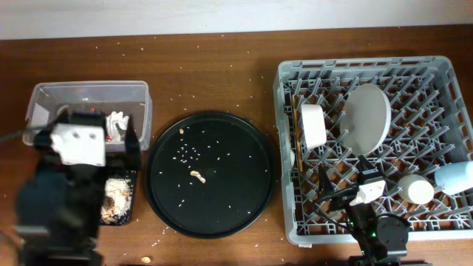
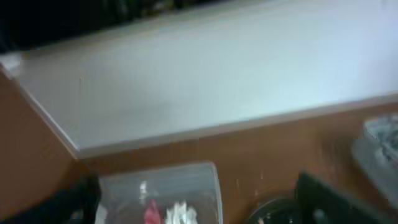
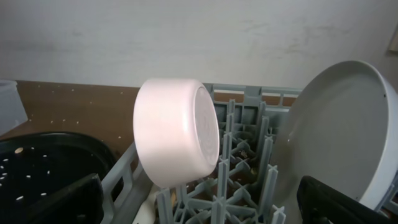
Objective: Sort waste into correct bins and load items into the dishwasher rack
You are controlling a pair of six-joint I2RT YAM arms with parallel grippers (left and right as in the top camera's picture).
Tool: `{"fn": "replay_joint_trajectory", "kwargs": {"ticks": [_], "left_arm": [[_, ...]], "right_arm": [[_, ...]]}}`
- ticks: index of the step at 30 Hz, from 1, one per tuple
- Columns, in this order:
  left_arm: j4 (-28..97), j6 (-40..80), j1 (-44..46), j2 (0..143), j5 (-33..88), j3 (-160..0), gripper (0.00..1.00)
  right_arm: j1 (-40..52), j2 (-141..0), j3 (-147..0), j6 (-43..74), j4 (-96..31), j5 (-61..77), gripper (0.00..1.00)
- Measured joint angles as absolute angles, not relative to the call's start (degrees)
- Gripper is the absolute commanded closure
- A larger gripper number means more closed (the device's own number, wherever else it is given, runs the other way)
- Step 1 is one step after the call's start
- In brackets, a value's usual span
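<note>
My left gripper (image 1: 96, 127) hangs open and empty over the clear tub (image 1: 44, 96). The left wrist view, blurred, shows the gripper (image 2: 199, 214) above the tub (image 2: 186, 177), which holds the red wrapper (image 2: 151, 213) and white tissue (image 2: 181, 214). The shallow black tray (image 1: 118, 198) holds beige scraps. My right gripper (image 1: 347, 188) is open and empty over the dishwasher rack (image 1: 443, 70), near its front. The rack holds the white bowl (image 1: 312, 124) on its side, grey plate (image 1: 367, 118), white cup (image 1: 416, 190), light-blue cup (image 1: 454, 177) and chopsticks (image 1: 295, 111). The carrot is out of view.
A large round black tray (image 1: 209, 214) with scattered rice scraps lies between the bins and the rack. Crumbs dot the brown table. The right wrist view shows the bowl (image 3: 177, 130), the plate (image 3: 342, 143), rack pegs (image 3: 227, 180) and the round tray (image 3: 43, 168).
</note>
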State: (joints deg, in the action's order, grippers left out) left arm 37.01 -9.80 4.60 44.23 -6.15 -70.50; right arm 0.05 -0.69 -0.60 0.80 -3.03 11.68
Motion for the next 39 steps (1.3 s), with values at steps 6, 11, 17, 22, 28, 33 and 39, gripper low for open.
{"fn": "replay_joint_trajectory", "kwargs": {"ticks": [6,11,17,22,28,33,39], "left_arm": [[11.18,-10.90,4.75,7.86,-1.21,-21.23,0.01],[-0.95,-10.22,4.75,0.73,0.08,-2.63,0.01],[4.23,-10.24,4.75,0.69,0.32,-0.62,0.01],[4.25,-10.24,4.75,0.69,0.32,-0.62,0.01],[4.25,-10.22,4.75,0.69,0.32,-0.62,0.01],[4.25,-10.22,4.75,0.69,0.32,-0.62,0.01],[4.25,-10.24,4.75,0.69,0.30,-0.62,0.01]], "right_arm": [[0.05,-0.62,-0.62,0.80,-3.07,11.68,0.01],[0.05,-0.62,-0.62,0.82,-3.07,11.70,0.01],[0.05,-0.64,-0.62,0.80,-3.07,11.70,0.01],[0.05,-0.62,-0.62,0.78,-3.07,11.70,0.01],[0.05,-0.62,-0.62,0.80,-3.07,11.70,0.01],[0.05,-0.62,-0.62,0.80,-3.07,11.70,0.01],[0.05,-0.62,-0.62,0.78,-3.07,11.70,0.01]]}}
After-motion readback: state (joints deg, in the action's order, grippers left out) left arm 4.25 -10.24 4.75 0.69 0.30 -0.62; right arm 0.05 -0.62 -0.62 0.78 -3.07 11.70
